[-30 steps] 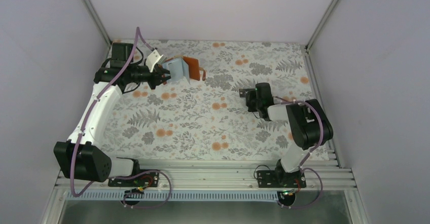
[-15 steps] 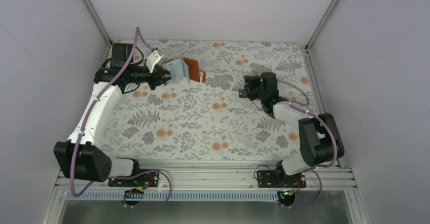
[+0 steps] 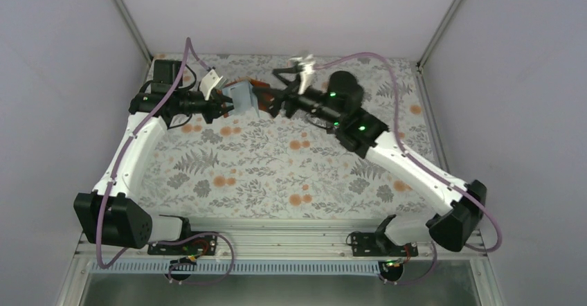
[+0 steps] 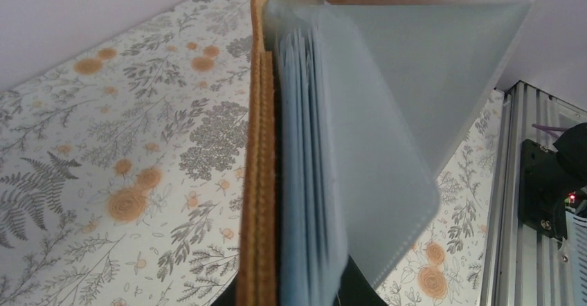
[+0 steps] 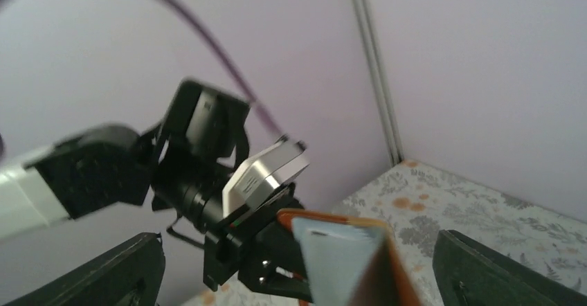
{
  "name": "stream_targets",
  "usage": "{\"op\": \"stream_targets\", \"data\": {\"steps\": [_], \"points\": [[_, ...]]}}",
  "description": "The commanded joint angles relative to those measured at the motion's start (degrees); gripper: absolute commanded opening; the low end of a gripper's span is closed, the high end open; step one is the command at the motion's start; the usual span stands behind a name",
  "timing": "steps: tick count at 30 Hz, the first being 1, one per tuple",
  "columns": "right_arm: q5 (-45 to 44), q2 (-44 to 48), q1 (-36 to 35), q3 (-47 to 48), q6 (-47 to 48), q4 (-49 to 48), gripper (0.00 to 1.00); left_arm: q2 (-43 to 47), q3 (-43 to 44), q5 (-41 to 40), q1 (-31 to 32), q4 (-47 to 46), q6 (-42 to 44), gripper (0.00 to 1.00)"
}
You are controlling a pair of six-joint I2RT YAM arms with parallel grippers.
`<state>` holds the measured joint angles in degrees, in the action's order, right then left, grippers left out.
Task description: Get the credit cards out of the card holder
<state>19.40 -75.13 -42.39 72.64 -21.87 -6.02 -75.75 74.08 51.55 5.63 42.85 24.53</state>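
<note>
The card holder point(image 3: 244, 97) hangs open above the far left of the table, rust-brown outside and pale blue-grey inside. My left gripper point(image 3: 226, 103) is shut on its left end. In the left wrist view the brown stitched edge of the card holder point(image 4: 262, 181) and its blue-grey leaves fill the frame, fanned apart. My right gripper point(image 3: 271, 100) has reached in from the right and stands open. Its dark fingers point(image 5: 104, 271) are spread wide on either side of the card holder point(image 5: 346, 264), not touching it. The credit cards are hidden; none shows between the leaves.
The floral tablecloth point(image 3: 291, 167) covers the table inside pale walls. An aluminium post point(image 5: 374, 64) marks the back corner. The left arm's silver wrist camera point(image 5: 266, 174) sits just behind the holder. A metal rail point(image 4: 516, 202) runs along the near edge.
The right arm swung from the table's middle right up to the holder, and its jaws went from nearly shut to wide open. The left arm and holder stayed put.
</note>
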Motion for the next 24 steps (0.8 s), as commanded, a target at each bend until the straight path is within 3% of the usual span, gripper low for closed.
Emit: {"op": "stream_targets", "data": {"steps": [1, 5, 9, 14, 17, 24], "points": [[-15.26, -6.68, -10.73, 6.54, 15.86, 12.56, 0.95, 1.08, -0.58, 0.03, -0.27, -2.04, -1.49, 0.02], [-23.51, -9.03, -16.07, 8.8, 17.1, 11.89, 0.96, 1.08, -0.57, -0.5, -0.24, -2.4, -2.15, 0.02], [-32.55, -11.42, -16.09, 10.37, 13.53, 14.47, 0.98, 1.38, -0.5, 0.46, -0.27, -1.85, -1.53, 0.02], [-37.23, -14.51, -15.0, 14.09, 6.17, 16.01, 1.0, 1.32, -1.03, 3.03, -0.26, -1.38, -0.54, 0.02], [-37.48, -15.89, -13.87, 15.08, 2.25, 15.36, 0.99, 1.48, -1.05, 4.51, -0.27, -0.89, -0.01, 0.02], [-34.26, -21.7, -12.71, 19.91, 3.0, 17.65, 1.0, 1.38, -0.9, 5.16, -0.19, -0.57, 0.43, 0.02]]}}
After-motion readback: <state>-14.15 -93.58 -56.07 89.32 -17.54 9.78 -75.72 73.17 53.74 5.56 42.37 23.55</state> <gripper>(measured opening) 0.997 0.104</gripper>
